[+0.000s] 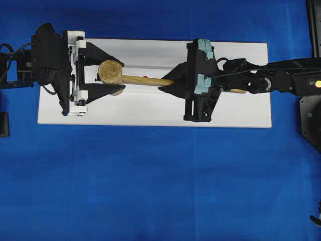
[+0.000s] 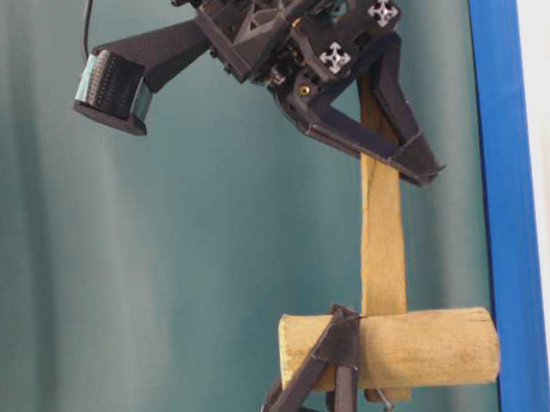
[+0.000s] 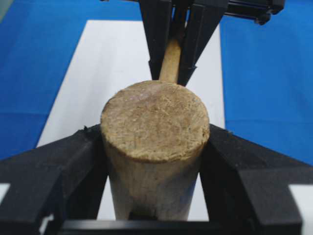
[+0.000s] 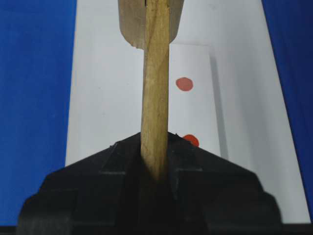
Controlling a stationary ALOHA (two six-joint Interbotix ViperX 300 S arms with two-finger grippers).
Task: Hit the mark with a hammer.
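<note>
Overhead, the hammer (image 1: 131, 78) hangs nearest the lens above a white block (image 1: 150, 113) on the blue table (image 1: 150, 191). The left fingers (image 1: 108, 77) clamp its head; the right fingers (image 1: 173, 84) pinch its handle. At table level, a teal wall backs everything. The right wrist view shows the handle crossing beside red dots; which dot is the mark I cannot tell.

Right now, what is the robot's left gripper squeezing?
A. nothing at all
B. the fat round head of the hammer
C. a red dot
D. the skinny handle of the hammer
B: in the left wrist view the left gripper has its two black fingers pressed against both sides of the hammer head, while the right gripper holds the handle.
</note>
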